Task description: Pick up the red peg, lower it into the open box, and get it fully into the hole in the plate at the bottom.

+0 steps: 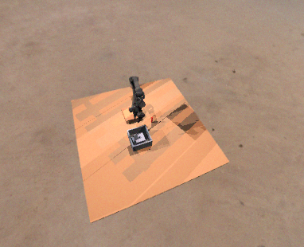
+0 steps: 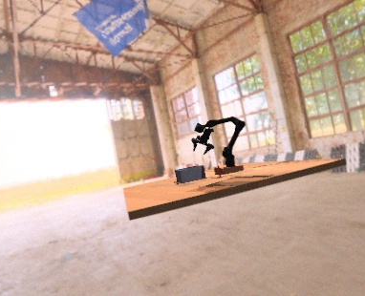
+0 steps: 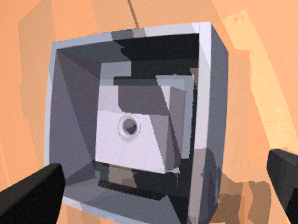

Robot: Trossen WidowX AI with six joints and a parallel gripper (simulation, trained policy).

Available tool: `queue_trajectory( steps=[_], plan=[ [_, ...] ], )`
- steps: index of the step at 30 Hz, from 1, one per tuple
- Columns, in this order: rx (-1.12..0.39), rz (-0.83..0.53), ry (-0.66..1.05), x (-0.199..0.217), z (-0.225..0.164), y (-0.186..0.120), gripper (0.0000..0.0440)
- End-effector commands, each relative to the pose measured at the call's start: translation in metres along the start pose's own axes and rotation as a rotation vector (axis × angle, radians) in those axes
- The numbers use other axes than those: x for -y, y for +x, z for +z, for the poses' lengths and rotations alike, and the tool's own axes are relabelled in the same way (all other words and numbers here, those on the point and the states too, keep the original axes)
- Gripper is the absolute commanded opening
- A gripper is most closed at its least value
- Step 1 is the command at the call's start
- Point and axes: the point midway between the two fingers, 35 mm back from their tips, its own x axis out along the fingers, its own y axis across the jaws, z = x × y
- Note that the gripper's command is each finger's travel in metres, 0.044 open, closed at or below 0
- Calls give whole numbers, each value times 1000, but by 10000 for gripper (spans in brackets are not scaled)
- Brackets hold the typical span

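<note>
The black two-fingered hand [image 1: 139,119] [image 2: 203,146] [image 3: 168,169] is wide open with nothing between its fingers, raised above the orange wooden surface [image 1: 107,191] [image 2: 162,198] [image 3: 255,20]. The small red peg [image 1: 152,119] [image 2: 219,171] stands outside the open grey box [image 1: 150,144] [image 2: 190,174] [image 3: 204,90], near it. Inside the box, the pale plate [image 1: 141,137] [image 3: 112,142] shows a round hole, unfilled.

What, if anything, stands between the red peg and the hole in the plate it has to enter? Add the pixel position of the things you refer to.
The open box's wall does: the red peg [image 1: 152,119] [image 2: 219,171] stands outside the open box [image 1: 150,145] [image 2: 190,174] [image 3: 205,90], so it must clear the rim. Above the hole [image 3: 130,126], nothing visible blocks the way.
</note>
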Motion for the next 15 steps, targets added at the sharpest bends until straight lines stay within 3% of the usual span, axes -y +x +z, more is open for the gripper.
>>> queue_trajectory(
  steps=[1, 15],
  plan=[
    [-57, -50, -121, 2, -24, -2, 440],
    [-268, -250, -452, 35, -110, -11, 440]
  ],
)
